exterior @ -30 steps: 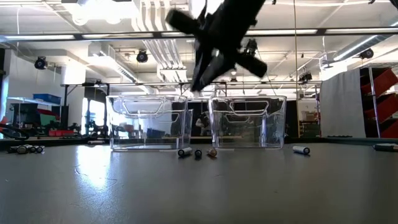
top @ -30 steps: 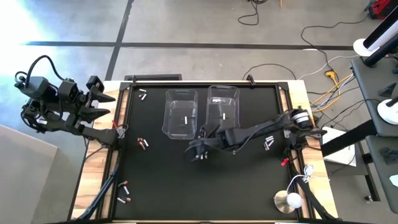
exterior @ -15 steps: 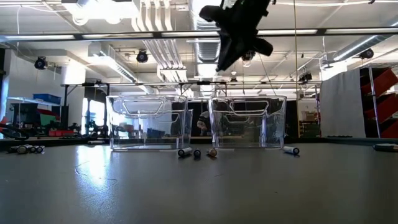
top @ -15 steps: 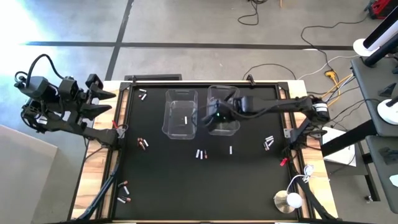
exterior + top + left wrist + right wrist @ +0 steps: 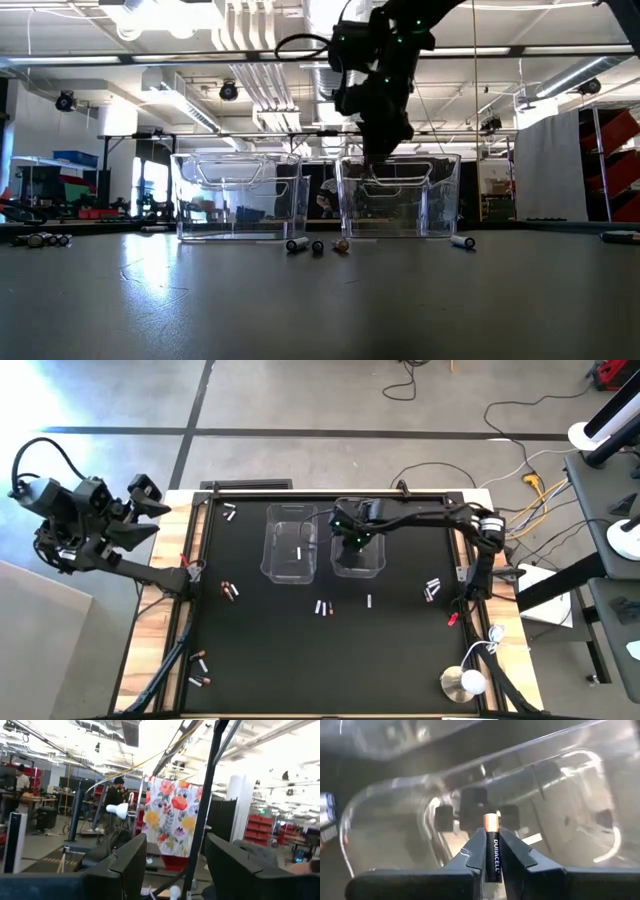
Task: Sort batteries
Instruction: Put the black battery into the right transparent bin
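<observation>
My right gripper (image 5: 352, 541) hangs over the right clear bin (image 5: 372, 565), its fingertips about level with the bin's rim (image 5: 398, 157) in the low view, shut on a dark battery (image 5: 492, 851) with a copper end. A silvery cell (image 5: 535, 839) lies on that bin's floor. The left bin (image 5: 290, 568) holds one silvery cell (image 5: 297, 552). More batteries lie on the black mat: a small group (image 5: 322, 606) and a single one (image 5: 369, 601) in front of the bins. My left gripper (image 5: 175, 865) is open and waits off the table's left edge (image 5: 148, 510). My right gripper pinches the dark battery by its black body (image 5: 494, 862) between its two fingers (image 5: 476, 851). The battery lies along the fingers, and its copper end (image 5: 491, 824) sticks out past their tips. The fingers point down from above into the right bin. The battery is lifted clear.
Other batteries lie scattered near the mat's right edge (image 5: 432, 589), left side (image 5: 230, 590), far left corner (image 5: 229, 512) and near left corner (image 5: 200, 680). A raised frame (image 5: 195, 560) borders the mat. Cables and a white lamp (image 5: 462, 682) sit at the near right corner.
My right gripper has moved from the mat's middle, in front of the bins, and swung toward the far edge until it stands over the right bin, tipping to point down, with the battery in it. My left arm has drawn back a little from the table's left edge.
</observation>
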You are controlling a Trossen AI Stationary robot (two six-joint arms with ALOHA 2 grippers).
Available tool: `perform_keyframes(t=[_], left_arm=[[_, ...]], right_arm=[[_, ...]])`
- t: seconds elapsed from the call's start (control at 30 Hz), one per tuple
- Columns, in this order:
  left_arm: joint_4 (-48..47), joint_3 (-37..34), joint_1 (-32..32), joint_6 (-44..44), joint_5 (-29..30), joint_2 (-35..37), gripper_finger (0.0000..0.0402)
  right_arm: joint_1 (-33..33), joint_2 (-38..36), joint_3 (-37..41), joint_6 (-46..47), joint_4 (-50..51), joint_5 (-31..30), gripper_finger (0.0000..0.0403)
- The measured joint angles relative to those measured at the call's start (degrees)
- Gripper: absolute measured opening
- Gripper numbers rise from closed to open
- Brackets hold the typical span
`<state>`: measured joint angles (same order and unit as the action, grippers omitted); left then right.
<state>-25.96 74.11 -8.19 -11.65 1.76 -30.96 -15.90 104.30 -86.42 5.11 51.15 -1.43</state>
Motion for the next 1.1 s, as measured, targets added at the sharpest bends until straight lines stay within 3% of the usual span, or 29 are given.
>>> perform_keyframes(t=[0.33,0.63,1.1], left_arm=[[1.13,0.00,0.02,-2.35,2.36,-0.39,0.0181],[4.13,0.00,0.02,-0.02,3.78,-2.48,0.0181],[4.55,0.00,0.02,-0.86,3.81,-5.62,0.0181]], right_arm=[[-0.14,2.24,4.06,-8.96,4.42,8.74,0.0029],[0.39,1.98,4.28,-13.56,15.20,9.15,0.0029],[0.39,1.80,4.28,-16.23,21.74,9.29,0.0029]])
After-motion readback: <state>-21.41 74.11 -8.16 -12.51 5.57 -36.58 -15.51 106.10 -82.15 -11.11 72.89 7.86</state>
